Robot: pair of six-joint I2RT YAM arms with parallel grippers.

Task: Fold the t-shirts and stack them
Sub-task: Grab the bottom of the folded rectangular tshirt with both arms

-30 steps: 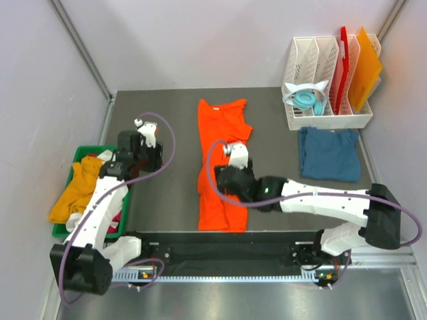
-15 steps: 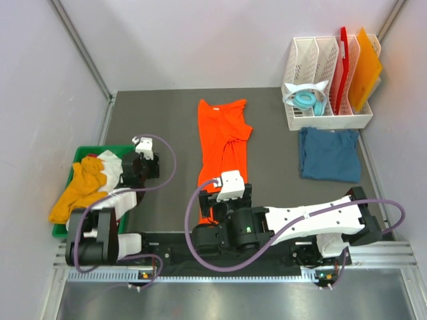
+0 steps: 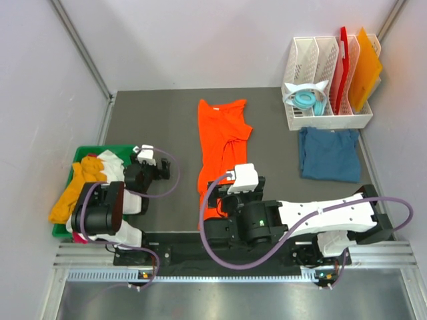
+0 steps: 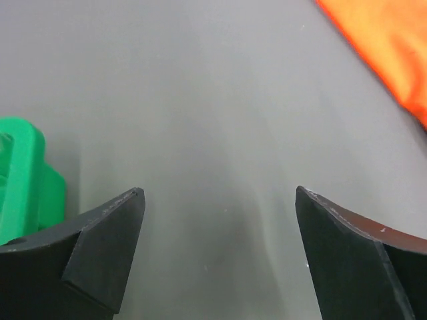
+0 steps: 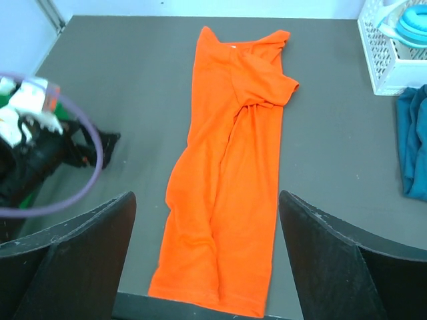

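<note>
Spread t-shirt (image 3: 223, 143) centre; folded t-shirt (image 3: 328, 153) right; bin (image 3: 87, 149) left.

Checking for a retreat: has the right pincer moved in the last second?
Yes. The right pincer pulled back toward its base, away from the white rack.

The top view looks steeply down from above and behind the arm bases, taking in the whole table (image 3: 167, 127). The left wrist view sits low and close to the tabletop, facing forward through the left gripper (image 4: 219, 191). The right wrist view is higher, tilted down along the table through the right gripper (image 5: 207, 197). All three share the orange t-shirt (image 3: 223, 140); the left wrist view catches only its edge
</note>
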